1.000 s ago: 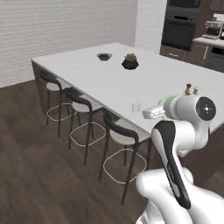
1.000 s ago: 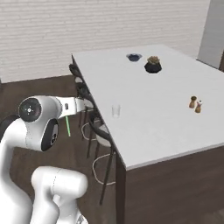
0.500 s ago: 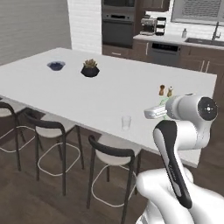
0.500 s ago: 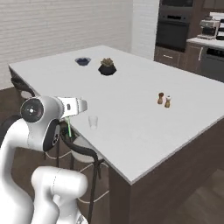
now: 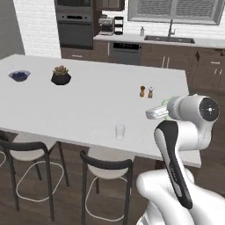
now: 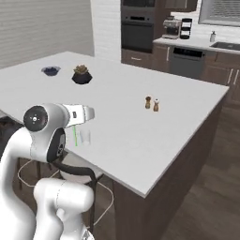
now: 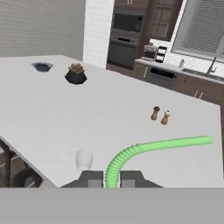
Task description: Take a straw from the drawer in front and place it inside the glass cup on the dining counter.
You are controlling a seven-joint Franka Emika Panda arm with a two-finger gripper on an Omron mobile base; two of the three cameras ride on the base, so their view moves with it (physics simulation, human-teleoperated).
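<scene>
Straw (image 7: 144,148): green, ribbed and bent, clamped at its lower end between my two fingertips; from there it curves up and runs off to the right above the white top. In the right base view a short green length (image 6: 75,136) hangs below my hand.

Gripper (image 7: 111,178): mine, jaws drawn nearly together, grasping the straw and touching nothing else. It sits above the near edge of the dining counter (image 5: 88,110).

Glass cup (image 7: 84,158): clear, short, upright, standing on the dining counter close to its near edge, just left of my fingertips in the hand view. Also seen at (image 5: 120,131) and (image 6: 85,137), near my hand but apart from it.

Brown shaker (image 5: 142,91) and white shaker (image 5: 150,92): a pair, side by side, upright, farther in on the counter, to the right of the cup.

Potted plant (image 5: 60,75): small, in a dark pot, far left on the counter.

Dark bowl (image 5: 19,75): left of the plant, near the counter's left end.

Stools (image 5: 105,165): dark-framed, tucked under the counter's near edge.

Back wall: oven (image 5: 73,30), sink tap (image 5: 169,28), dark cabinets.
</scene>
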